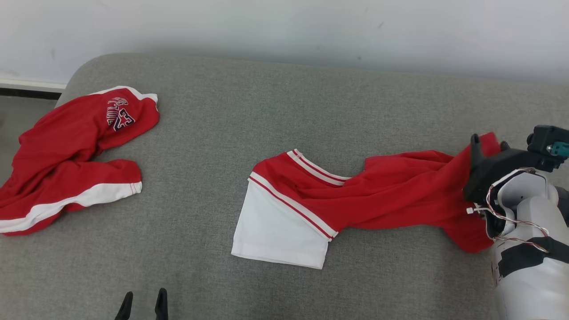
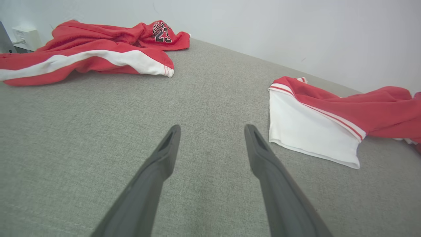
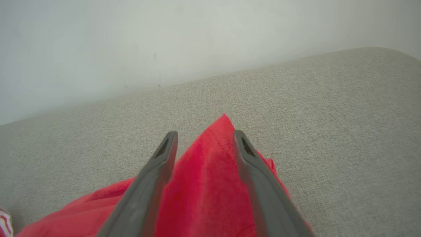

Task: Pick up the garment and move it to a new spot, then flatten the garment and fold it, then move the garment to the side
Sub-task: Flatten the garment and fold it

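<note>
Jaws apart; grey cushion, white wall

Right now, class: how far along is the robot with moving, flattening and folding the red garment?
Seemingly done: the garment lies stretched across the grey cushion, apart from a second red garment. In hand: the right hand has fingers apart around a raised peak of its cloth. Left: it is wrinkled, unfolded, not set aside; the left hand hovers open.

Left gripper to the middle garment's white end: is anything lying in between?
Nothing visible. Only bare gray cushion separates the left gripper from the garment; the second red garment lies apart, off to the left.
</note>
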